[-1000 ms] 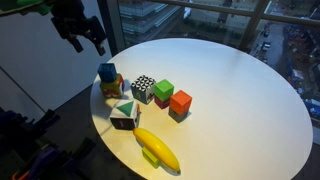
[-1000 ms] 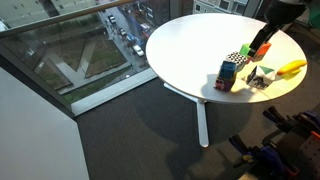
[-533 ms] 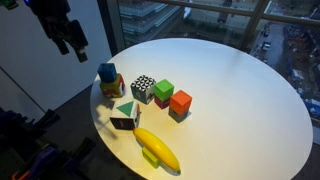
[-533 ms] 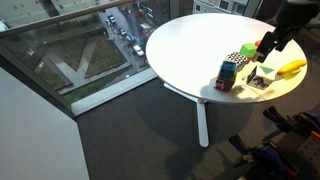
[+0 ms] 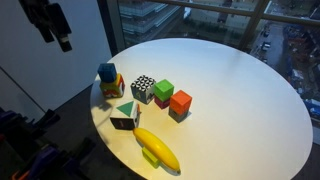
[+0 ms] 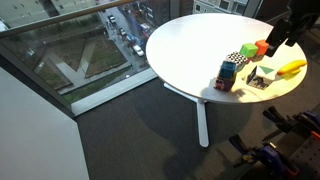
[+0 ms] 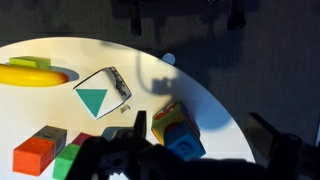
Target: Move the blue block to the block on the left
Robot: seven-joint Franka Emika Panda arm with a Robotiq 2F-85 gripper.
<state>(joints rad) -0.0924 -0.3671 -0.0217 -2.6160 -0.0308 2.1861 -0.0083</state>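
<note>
The blue block (image 5: 106, 71) sits on top of a multi-coloured block (image 5: 112, 87) at the left end of the cluster on the round white table (image 5: 230, 90). In the wrist view the blue block (image 7: 186, 146) lies on that block (image 7: 168, 116), near the bottom of the picture. My gripper (image 5: 60, 38) is open and empty. It hangs high, up and to the left of the stack, off the table's edge. It also shows in an exterior view (image 6: 273, 42) and in the wrist view (image 7: 205, 132), with the jaws wide apart.
Beside the stack stand a black-and-white checkered block (image 5: 144, 88), a green block (image 5: 164, 90), an orange block (image 5: 181, 102) and a white block with a green triangle (image 5: 125, 113). A yellow banana (image 5: 158, 148) lies near the front edge. Dark floor lies beyond the table edge.
My gripper has risen and pulled back from the stack, up and to the left in an exterior view. It stays open. The blocks have not moved.
</note>
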